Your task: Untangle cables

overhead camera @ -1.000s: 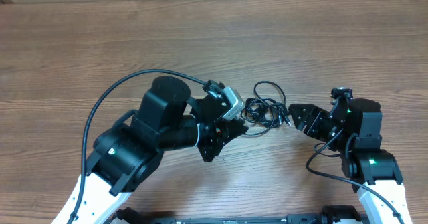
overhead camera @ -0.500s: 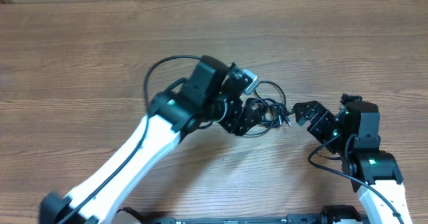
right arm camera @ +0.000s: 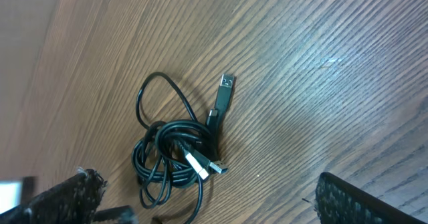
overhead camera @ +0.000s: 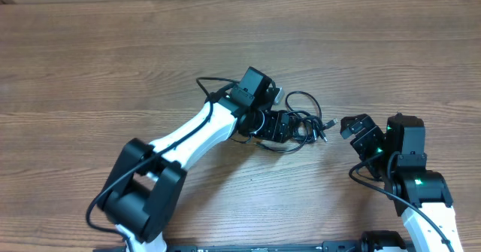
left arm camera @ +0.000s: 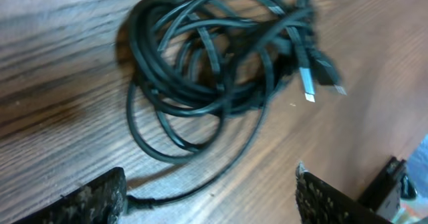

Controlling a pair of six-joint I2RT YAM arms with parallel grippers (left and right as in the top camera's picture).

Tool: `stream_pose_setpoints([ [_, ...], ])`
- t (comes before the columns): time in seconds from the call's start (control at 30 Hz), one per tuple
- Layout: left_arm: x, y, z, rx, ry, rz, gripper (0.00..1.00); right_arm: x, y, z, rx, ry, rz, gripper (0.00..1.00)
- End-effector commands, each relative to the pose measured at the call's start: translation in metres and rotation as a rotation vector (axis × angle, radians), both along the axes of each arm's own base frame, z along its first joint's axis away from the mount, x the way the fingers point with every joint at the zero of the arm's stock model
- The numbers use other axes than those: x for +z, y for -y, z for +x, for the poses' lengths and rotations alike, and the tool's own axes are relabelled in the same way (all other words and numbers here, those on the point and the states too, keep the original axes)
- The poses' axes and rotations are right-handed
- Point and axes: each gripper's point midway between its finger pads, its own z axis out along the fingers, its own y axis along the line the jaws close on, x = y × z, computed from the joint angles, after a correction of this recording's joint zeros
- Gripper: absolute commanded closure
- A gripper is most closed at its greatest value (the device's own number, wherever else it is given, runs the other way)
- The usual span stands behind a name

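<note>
Tangled cables point(overhead camera: 304, 121) lie loose in the middle of the tabletop point(overhead camera: 113, 56).
The left tool point(overhead camera: 284, 125) hangs spread at the bundle's left side, one stray strand lying by its finger; closing here could catch several loops and tighten the knot. The right tool point(overhead camera: 352, 127), also spread and empty, sits apart. Bare room lies all round, edges well away.

You see the cables point(left arm camera: 221, 93) jacketed in smooth, faintly glossy black plastic, their plug tips point(left arm camera: 307, 83) bright silver metal. Your table point(overhead camera: 113, 49) looks like matt brown wood, finely grained. The left gripper point(left arm camera: 208, 187) has rough, speckled, dull pads point(left arm camera: 93, 200).
</note>
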Motion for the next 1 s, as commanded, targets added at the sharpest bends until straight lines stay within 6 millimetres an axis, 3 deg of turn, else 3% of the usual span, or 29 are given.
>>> stream_pose_setpoints([
  [0.0, -0.014, -0.001, 0.006, 0.063, -0.049, 0.014, 0.20, 0.001, 0.003, 0.000, -0.020, 0.007, -0.005, 0.00],
  [0.4, -0.034, 0.009, 0.028, 0.163, -0.044, -0.009, 0.27, 0.001, 0.003, 0.000, -0.017, 0.010, -0.008, 0.00],
  [0.7, -0.035, 0.009, 0.032, 0.194, -0.047, -0.010, 0.43, 0.001, 0.003, 0.000, -0.017, 0.010, -0.007, 0.00],
  [0.97, -0.037, 0.006, 0.037, 0.219, -0.025, 0.014, 0.43, 0.001, 0.003, 0.000, -0.017, 0.010, -0.008, 0.00],
])
